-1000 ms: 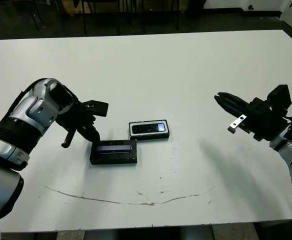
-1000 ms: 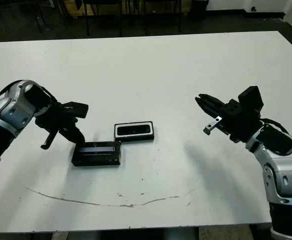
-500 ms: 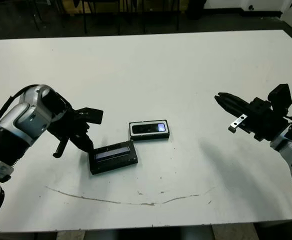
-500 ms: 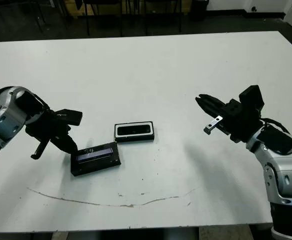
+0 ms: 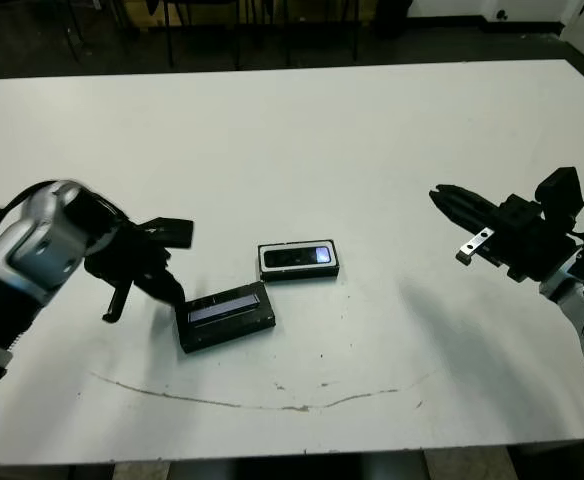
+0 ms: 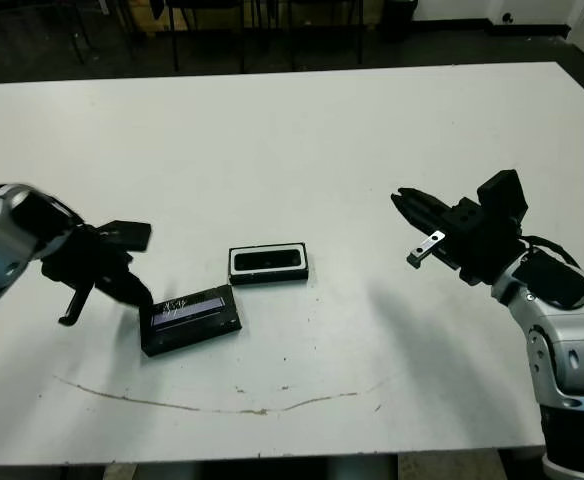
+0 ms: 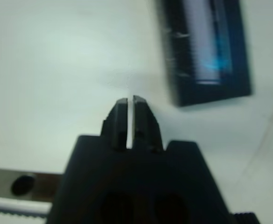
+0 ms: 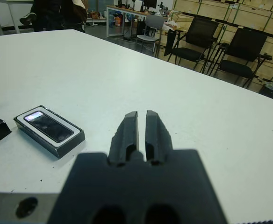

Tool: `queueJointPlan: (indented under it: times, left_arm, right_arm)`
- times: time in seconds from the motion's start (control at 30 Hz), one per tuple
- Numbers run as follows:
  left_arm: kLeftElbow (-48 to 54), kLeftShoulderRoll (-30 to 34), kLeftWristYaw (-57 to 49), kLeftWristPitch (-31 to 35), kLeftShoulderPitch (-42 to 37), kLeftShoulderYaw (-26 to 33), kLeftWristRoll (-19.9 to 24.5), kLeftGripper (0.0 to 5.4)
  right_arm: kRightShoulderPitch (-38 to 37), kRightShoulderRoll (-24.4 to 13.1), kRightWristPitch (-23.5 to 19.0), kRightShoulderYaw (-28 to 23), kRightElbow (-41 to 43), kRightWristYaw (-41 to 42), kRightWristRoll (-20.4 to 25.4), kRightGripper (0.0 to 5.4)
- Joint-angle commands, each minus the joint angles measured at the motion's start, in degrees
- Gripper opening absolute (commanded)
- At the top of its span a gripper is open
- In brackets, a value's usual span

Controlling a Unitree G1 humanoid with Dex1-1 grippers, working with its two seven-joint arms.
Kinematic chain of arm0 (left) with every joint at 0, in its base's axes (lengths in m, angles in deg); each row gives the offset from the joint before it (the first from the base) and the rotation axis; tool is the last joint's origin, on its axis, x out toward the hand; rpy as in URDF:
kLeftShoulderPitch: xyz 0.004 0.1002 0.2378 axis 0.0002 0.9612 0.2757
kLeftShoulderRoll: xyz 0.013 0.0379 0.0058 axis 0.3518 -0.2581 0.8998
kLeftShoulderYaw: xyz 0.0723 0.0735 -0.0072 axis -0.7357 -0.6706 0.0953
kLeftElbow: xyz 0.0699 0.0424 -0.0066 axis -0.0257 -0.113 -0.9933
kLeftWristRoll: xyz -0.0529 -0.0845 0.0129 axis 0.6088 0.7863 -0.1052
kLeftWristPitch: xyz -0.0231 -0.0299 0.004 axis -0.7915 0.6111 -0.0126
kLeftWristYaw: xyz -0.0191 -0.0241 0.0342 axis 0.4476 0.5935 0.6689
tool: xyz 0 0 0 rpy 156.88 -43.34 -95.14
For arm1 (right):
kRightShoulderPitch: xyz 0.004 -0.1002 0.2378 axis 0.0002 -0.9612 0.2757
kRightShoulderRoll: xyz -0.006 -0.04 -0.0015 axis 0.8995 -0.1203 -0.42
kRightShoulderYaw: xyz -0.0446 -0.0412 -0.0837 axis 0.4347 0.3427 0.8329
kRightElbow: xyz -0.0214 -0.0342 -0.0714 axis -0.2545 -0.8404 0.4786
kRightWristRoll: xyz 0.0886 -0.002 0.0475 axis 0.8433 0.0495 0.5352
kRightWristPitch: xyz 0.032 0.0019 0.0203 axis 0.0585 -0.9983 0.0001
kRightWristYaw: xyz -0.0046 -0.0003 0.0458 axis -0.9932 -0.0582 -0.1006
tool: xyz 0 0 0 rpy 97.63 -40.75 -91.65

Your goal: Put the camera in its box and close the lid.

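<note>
Slim black bar-shaped camera with glossy bluish face (image 5: 297, 256) is lying flat inside the shallow black white-lined box (image 5: 298, 271). Flat black rectangular lid with pale lavender strip (image 5: 226, 316) is resting just beside the box, slightly skewed, not covering it.

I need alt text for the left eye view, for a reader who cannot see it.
On a white table, the camera lies in its open box, and the black lid rests tilted just in front of it. The left hand, shut, is at the lid's left end; the right hand, shut, hangs far to the right.
</note>
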Motion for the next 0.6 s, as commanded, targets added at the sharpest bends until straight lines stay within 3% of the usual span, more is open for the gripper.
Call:
queueJointPlan:
  times: [0.03, 0.13, 0.3, 0.43, 0.5, 0.6]
  left_arm:
    - [3.6, 0.8, -11.3, -2.3, 6.0, 8.5, 1.0, 0.03]
    - [7.8, -0.6, -20.8, -4.1, 10.8, 15.1, 2.0, 0.03]
    - [13.5, -4.4, -29.3, -6.2, 15.9, 23.7, 8.7, 0.03]
    - [18.5, -7.5, -31.0, -6.1, 18.5, 29.3, 17.9, 0.03]
    - [22.1, -7.1, -29.3, -1.1, 19.4, 31.0, 24.6, 0.12]
    - [25.1, -4.7, -24.7, 3.2, 20.7, 31.2, 31.2, 0.53]
  right_arm:
    - [-0.4, -0.7, 0.3, 0.3, -0.7, 0.2, -0.5, 0.00]
    - [-0.3, -0.6, 0.1, 0.4, -0.8, 0.3, -0.3, 0.00]
    - [-0.2, -0.7, -0.7, 0.8, -0.1, -0.1, -0.3, 0.00]
    - [-0.3, -0.9, -0.8, 0.8, 0.3, -0.1, -0.5, 0.00]
    - [-0.2, -1.0, -0.9, 0.9, 0.0, 0.2, -0.3, 0.00]
    - [-0.7, -1.1, -0.9, 0.8, 0.7, 0.1, -0.3, 0.00]
